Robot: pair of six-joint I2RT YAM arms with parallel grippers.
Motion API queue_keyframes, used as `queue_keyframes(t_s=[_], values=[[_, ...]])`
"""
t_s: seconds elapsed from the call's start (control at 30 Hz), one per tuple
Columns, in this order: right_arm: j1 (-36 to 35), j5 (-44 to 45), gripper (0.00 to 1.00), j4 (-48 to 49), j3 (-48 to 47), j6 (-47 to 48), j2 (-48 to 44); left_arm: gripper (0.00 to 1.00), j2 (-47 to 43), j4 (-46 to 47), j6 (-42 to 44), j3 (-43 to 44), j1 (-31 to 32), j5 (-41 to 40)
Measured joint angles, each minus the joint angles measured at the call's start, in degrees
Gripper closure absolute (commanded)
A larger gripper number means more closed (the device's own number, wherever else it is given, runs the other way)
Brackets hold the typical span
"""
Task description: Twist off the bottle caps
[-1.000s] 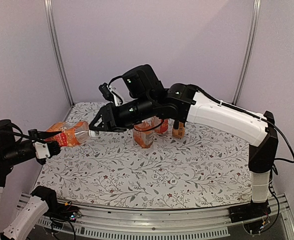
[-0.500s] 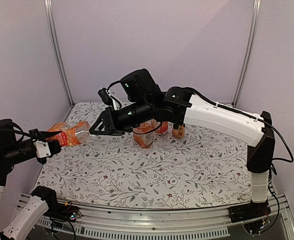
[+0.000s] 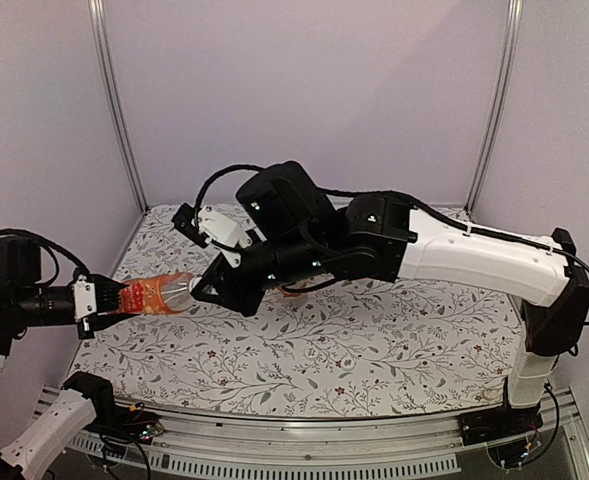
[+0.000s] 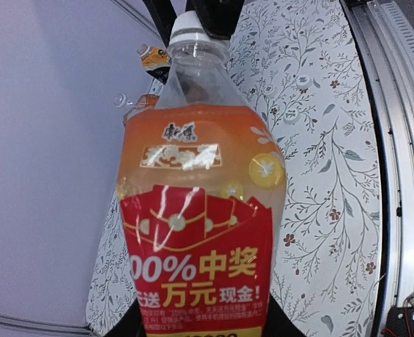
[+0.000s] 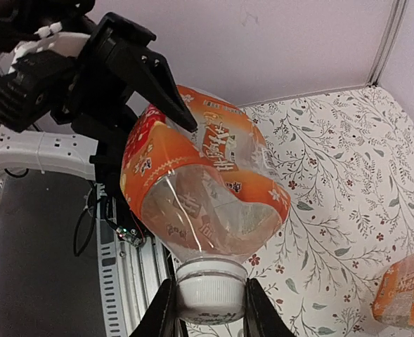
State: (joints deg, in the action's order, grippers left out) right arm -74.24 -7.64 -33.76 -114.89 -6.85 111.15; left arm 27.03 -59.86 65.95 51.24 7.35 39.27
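Observation:
My left gripper [image 3: 102, 300] is shut on the base end of a squat bottle [image 3: 159, 293] of orange drink and holds it sideways above the table's left side. The bottle fills the left wrist view [image 4: 199, 210], its white cap [image 4: 189, 24] pointing away, and my left gripper [image 4: 203, 321] grips its labelled body. My right gripper [image 3: 206, 290] is shut on that cap. In the right wrist view the cap [image 5: 210, 288] sits between the two black fingers [image 5: 166, 312], with the bottle [image 5: 207, 175] beyond it.
Another bottle [image 5: 403, 295] stands on the floral table cover [image 3: 374, 350] at the right wrist view's lower right. A capped slim bottle [image 4: 150, 57] shows far back in the left wrist view. My right arm [image 3: 454, 250] spans the table and hides the standing bottles from above.
Both grippers and the bottle have moved down and toward the near edge. My right gripper, open beside the cap a second ago, has shut on it.

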Motion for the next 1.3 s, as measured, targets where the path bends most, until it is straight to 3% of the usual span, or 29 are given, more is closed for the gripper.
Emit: queue_keyframes(t_s=[0.17,0.37,0.43,0.53,0.57,0.63,0.77,0.93,1.1,1.3], values=[[-7.5,12.7,1.00,1.8,7.1,25.0,-5.1,0.88,0.0,-7.7,0.9,0.9,0.2,7.0],[-12.8,24.6,0.97,7.3,12.6,51.3,-6.9,0.88,0.0,-11.6,3.0,1.4,0.2,8.8],[-13.2,27.1,0.74,8.4,13.2,56.1,-6.9,0.88,0.0,-11.8,3.4,1.4,0.2,8.6],[-13.6,29.4,0.15,9.7,13.7,60.5,-6.9,0.88,0.0,-11.3,3.7,1.4,0.2,8.7],[-13.6,30.1,0.04,10.2,14.1,61.1,-6.9,0.88,0.1,-11.3,3.7,1.4,0.2,8.8],[-13.6,31.6,0.01,12.0,15.3,61.5,-6.9,0.89,0.3,-11.1,3.4,1.5,0.2,8.9],[-13.3,32.5,0.01,13.3,16.8,57.8,-6.9,0.89,0.5,-9.2,1.2,1.5,0.2,7.5],[-10.6,26.6,0.01,12.9,16.5,44.1,-9.3,0.89,-0.1,-3.0,-3.2,0.7,0.2,3.1],[-2.4,11.7,0.07,11.9,13.1,20.4,-11.5,0.89,-2.6,4.5,-6.1,-1.7,0.2,-2.1],[3.7,2.0,0.18,11.8,9.6,-4.6,-9.6,0.88,-3.3,9.5,-7.3,-3.5,0.2,-5.2]])
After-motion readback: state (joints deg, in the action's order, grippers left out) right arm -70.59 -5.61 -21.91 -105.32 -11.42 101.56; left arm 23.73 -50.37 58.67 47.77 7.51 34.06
